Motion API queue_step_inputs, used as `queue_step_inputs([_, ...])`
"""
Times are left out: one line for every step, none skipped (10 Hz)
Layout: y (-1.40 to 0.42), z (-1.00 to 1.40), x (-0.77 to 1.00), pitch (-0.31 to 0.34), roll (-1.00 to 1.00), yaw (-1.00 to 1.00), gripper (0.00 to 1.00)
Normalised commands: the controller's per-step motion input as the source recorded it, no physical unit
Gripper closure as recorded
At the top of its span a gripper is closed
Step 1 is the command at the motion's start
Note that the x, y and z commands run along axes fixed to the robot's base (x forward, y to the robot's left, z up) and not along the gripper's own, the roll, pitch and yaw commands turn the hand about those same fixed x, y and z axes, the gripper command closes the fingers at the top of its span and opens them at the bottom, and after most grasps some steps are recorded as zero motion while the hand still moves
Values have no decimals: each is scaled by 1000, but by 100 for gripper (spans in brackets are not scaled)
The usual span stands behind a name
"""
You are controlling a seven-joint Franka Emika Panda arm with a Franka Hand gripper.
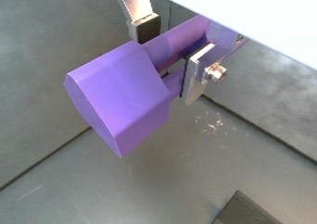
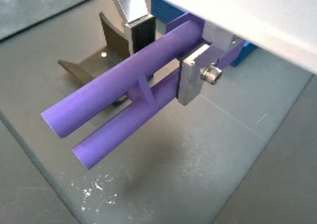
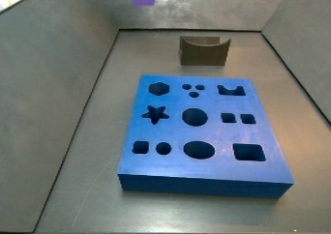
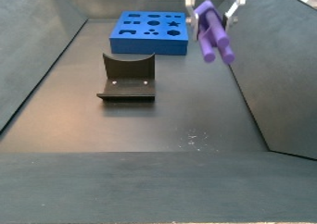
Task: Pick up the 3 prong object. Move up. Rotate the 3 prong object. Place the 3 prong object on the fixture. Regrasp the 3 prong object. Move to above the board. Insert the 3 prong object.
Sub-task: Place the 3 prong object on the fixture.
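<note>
Gripper (image 2: 170, 50) is up in the air, jaws clamped on the 3 prong object (image 2: 118, 107); silver fingers (image 1: 198, 75) pinch it on both sides in both wrist views. In a side view the purple piece (image 4: 212, 29) hangs tilted, prongs pointing down and toward the camera, clear of the floor. The fixture (image 4: 128, 76) sits on the grey floor below and to the side, nothing on it. The board (image 3: 200, 131) lies flat, well apart from the piece, with the fixture (image 3: 204, 49) just beyond its far edge.
</note>
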Motion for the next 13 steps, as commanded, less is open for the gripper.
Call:
queue_step_inputs([-2, 311, 1, 51, -142, -19, 100])
queue_step_inputs([-1, 190, 3, 56, -147, -21, 100])
queue_step_inputs([-310, 22, 1000, -154, -298, 170, 100])
queue_step_inputs([-303, -2, 1000, -143, -273, 156, 100])
queue_step_inputs([-259, -8, 1000, -93, -180, 115, 100])
queue_step_inputs([-245, -8, 1000, -55, -131, 86, 100])
queue_step_inputs([-227, -7, 1000, -25, -96, 64, 100])
queue_step_inputs([-202, -9, 1000, -2, -77, 46, 100])
queue_step_inputs([-179, -13, 1000, 27, -50, 33, 100])
queue_step_inputs([-161, -12, 1000, 44, -28, 29, 100])
queue_step_inputs([-139, -12, 1000, 63, -5, 26, 100])
queue_step_inputs([-124, -12, 1000, 80, 15, 26, 100])
queue_step_inputs([-102, -12, 1000, 100, 40, 25, 100])
